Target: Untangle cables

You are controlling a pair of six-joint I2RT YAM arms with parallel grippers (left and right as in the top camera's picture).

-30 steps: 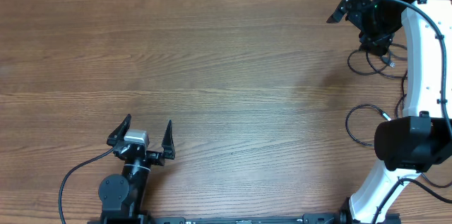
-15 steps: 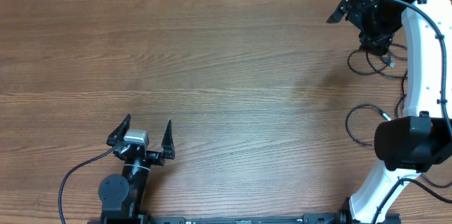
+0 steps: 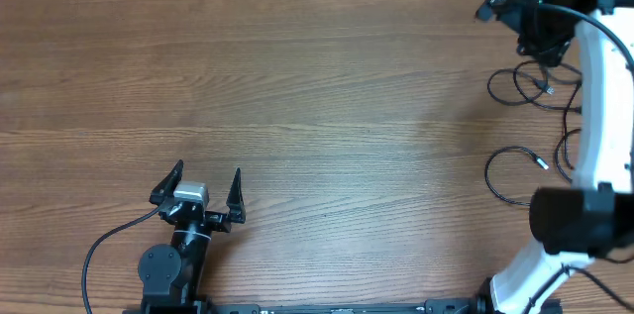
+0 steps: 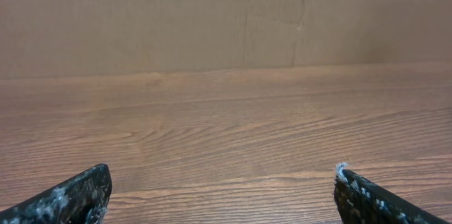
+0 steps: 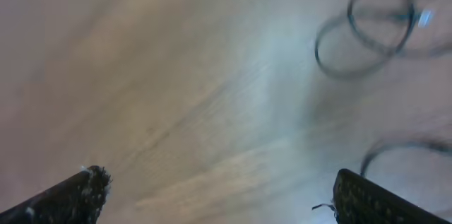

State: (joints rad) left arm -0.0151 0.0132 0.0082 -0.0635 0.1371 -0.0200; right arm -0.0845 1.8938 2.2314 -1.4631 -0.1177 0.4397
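Note:
Thin black cables lie in loose loops at the table's right side: one tangle (image 3: pixel 548 86) near the far right and a larger loop (image 3: pixel 488 177) nearer the front. My right gripper (image 3: pixel 515 17) hovers open just beyond the far tangle, holding nothing. Its blurred wrist view shows cable loops (image 5: pixel 317 51) ahead at the upper right and open fingers (image 5: pixel 220 181) over bare wood. Open and empty, my left gripper (image 3: pixel 206 187) sits at the front left, far from the cables. The left wrist view has only wood between its fingers (image 4: pixel 222 181).
The wooden table (image 3: pixel 317 106) fills the view. The right arm's white links (image 3: pixel 599 106) stretch along the right edge over part of the cables. A thick black robot wire (image 3: pixel 99 245) curls beside the left arm's base. A brown wall (image 4: pixel 212 19) stands behind the table.
The right gripper has moved up and to the right, toward the far corner, and its wrist view is motion-blurred. The left arm has not moved.

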